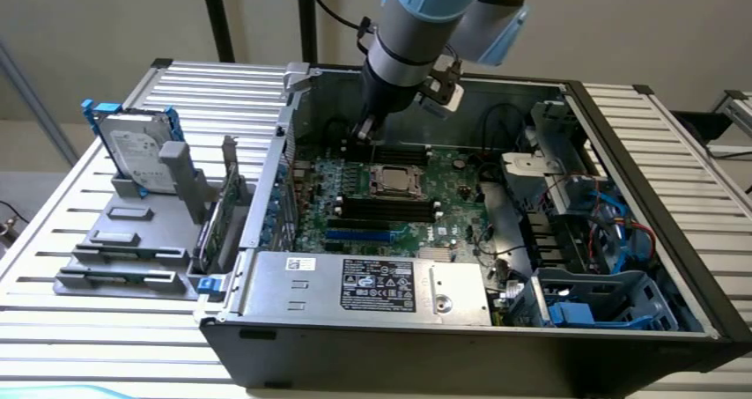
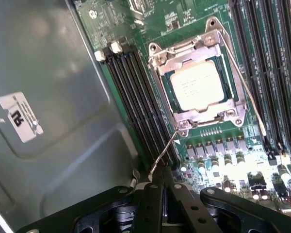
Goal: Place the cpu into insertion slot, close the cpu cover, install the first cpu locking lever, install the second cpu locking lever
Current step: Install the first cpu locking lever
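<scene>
The cpu [image 2: 198,85] lies silvery face up in the insertion slot [image 1: 394,181] on the green motherboard [image 2: 184,19]. The cpu cover [image 2: 203,114] is folded down over it, framing the chip in its window. One wire locking lever [image 2: 166,151] slants away from the socket's corner, and its hooked end sits right at the tips of my gripper [image 2: 161,183]. The black fingers are shut together. A second wire lever [image 2: 247,90] runs along the socket's opposite side and angles away from it. In the exterior view my gripper [image 1: 366,133] hangs just behind the socket, inside the case.
Long black memory slots [image 2: 136,92] flank the socket on both sides. The grey case wall [image 2: 48,121] rises close beside my gripper. A labelled power supply box [image 1: 370,286] sits at the case front, a blue drive cage [image 1: 600,302] on the exterior view's right, and a hard drive [image 1: 132,152] on the table.
</scene>
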`<state>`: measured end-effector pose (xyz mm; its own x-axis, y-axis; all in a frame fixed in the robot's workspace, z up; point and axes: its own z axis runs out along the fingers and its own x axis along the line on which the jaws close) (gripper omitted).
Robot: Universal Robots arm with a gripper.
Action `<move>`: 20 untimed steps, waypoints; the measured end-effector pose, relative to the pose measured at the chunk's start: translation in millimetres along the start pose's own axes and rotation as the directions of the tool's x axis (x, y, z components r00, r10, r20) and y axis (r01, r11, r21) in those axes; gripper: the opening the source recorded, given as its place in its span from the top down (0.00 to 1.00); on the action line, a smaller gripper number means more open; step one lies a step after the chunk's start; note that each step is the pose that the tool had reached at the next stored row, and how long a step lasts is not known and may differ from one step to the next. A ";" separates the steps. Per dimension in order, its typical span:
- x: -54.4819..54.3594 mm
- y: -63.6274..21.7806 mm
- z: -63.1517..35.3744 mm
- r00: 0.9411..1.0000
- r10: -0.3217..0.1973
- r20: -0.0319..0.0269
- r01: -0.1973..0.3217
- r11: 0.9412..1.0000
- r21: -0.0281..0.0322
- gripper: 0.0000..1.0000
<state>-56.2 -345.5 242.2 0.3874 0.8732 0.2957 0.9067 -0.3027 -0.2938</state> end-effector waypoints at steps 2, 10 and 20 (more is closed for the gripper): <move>-0.4 0.9 0.3 1.000 0.007 -0.010 -0.007 1.000 0.000 0.89; -1.0 2.1 2.9 0.996 0.076 -0.047 -0.077 0.997 -0.017 0.89; -3.8 4.7 10.9 0.996 0.083 -0.014 -0.083 0.996 -0.036 0.89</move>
<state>-55.2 -346.1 229.8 0.4635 0.8396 0.2832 0.8766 -0.3878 -0.2848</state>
